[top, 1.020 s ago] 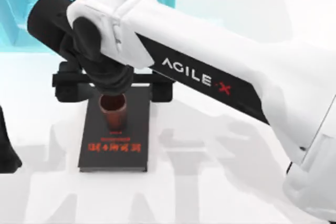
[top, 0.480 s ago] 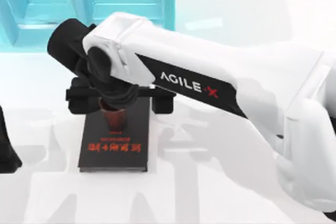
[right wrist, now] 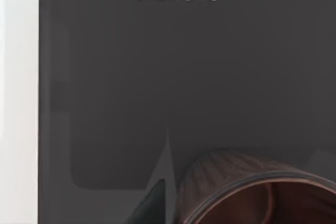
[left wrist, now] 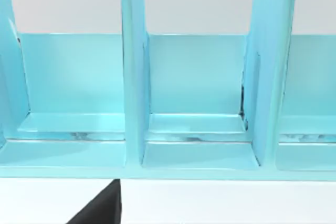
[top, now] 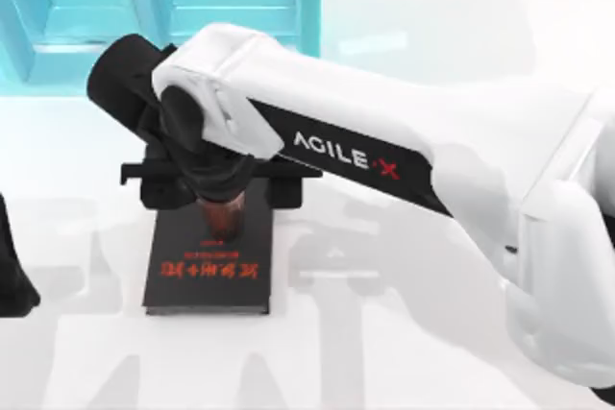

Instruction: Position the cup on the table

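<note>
Along the top view's left edge, the left arm [top: 12,271] is sitting parked as a dark shape, its wrist camera facing the turquoise shelf unit [left wrist: 157,103], which is standing at the far left of the table [top: 404,352]. The state of that arm's end effector cannot be told.

Moving right, the cup [top: 222,216] is standing upright on the far end of the black book [top: 207,271], which is lying flat on the table with its long axis running toward the near edge and its red lettering near the near end. The right end effector [top: 220,182] is hanging directly over the cup, with its dark crossbar spreading to either side, so the cup's mouth is tucked beneath the wrist and just its lower wall is showing. The cup is lying straight below the right end effector, and the right arm is much the nearer of the two. The fingers appear to be closing in on the cup's sides, but the wrist is covering the contact, so whether they are clamped or apart cannot be told.

In the right wrist view, the cup's rim [right wrist: 252,192] is cut off at the frame's edge against the book cover [right wrist: 157,77]. Bare table is lying on both sides of the book, which I judge to be where the cup is meant to go.
</note>
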